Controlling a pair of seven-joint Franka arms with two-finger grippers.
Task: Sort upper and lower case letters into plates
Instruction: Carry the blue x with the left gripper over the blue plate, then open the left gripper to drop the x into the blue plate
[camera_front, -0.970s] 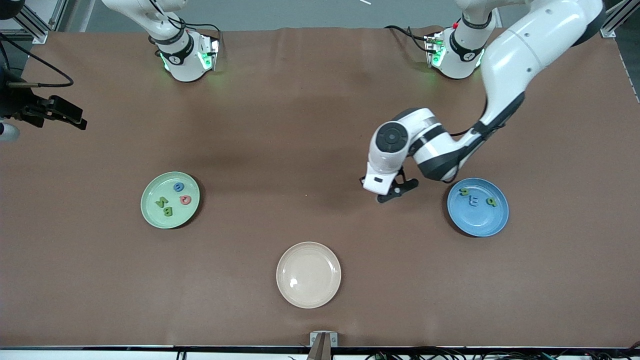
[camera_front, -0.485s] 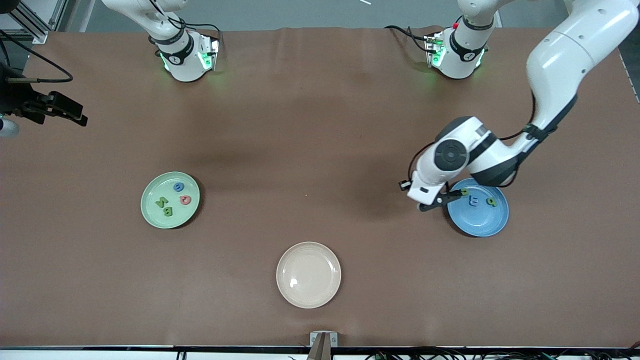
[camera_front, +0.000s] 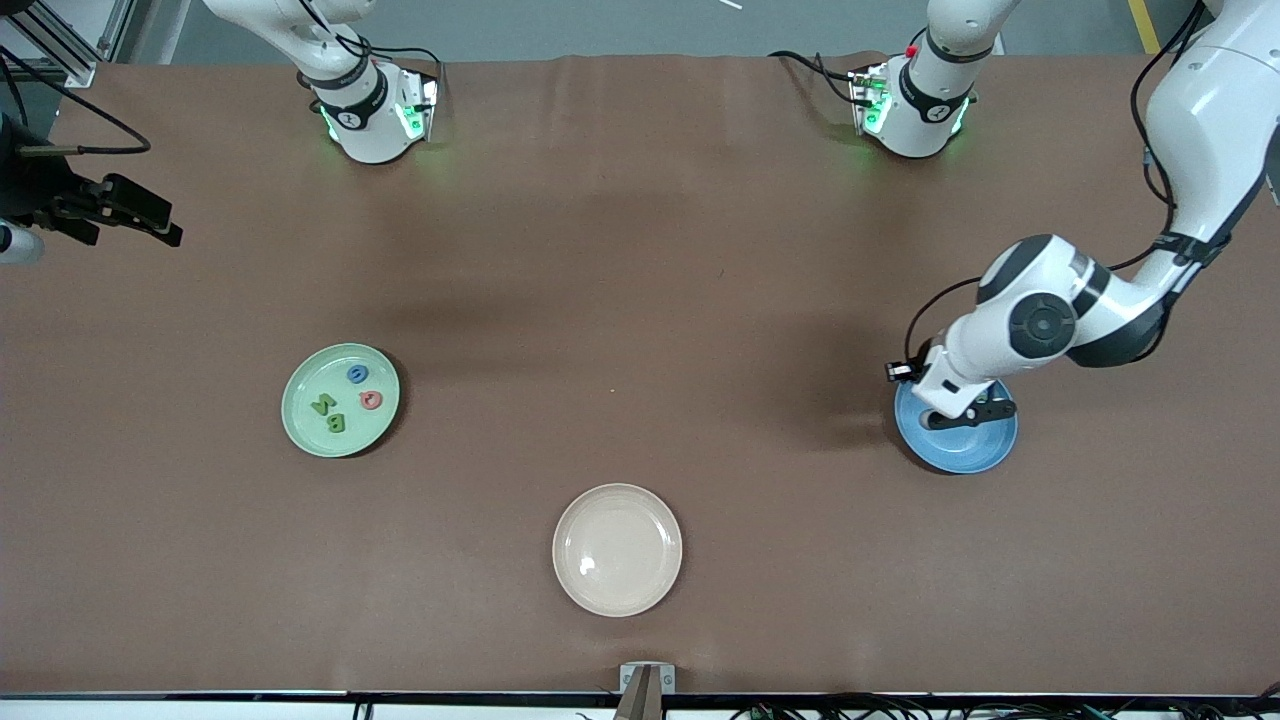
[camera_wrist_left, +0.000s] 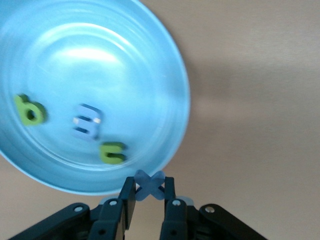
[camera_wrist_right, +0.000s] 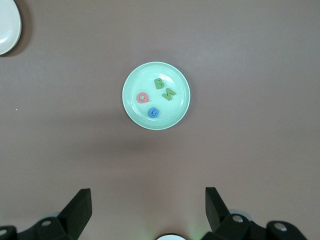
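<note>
My left gripper (camera_front: 968, 413) hangs over the blue plate (camera_front: 958, 447), shut on a small blue x-shaped letter (camera_wrist_left: 150, 185). In the left wrist view the blue plate (camera_wrist_left: 100, 60) holds a green b (camera_wrist_left: 30, 111), a blue letter (camera_wrist_left: 87, 121) and another green letter (camera_wrist_left: 113, 152). The mint green plate (camera_front: 300, 385) lies toward the right arm's end. It holds a green B (camera_wrist_right: 159, 83), a second green letter (camera_wrist_right: 169, 93), a pink Q (camera_wrist_right: 142, 98) and a blue letter (camera_wrist_right: 154, 113). My right gripper (camera_wrist_right: 147, 200) waits open and empty, high above the table, looking down on the mint plate (camera_wrist_right: 177, 107).
A cream-beige plate (camera_front: 617, 550) with nothing in it lies nearest the front camera, between the other two plates; its edge shows in the right wrist view (camera_wrist_right: 7, 27). The brown table (camera_front: 640, 250) is bare between the arm bases and the plates.
My left gripper has carried the blue x from over the middle of the table toward the left arm's end and now hangs over the blue plate. The right arm has barely shifted.
</note>
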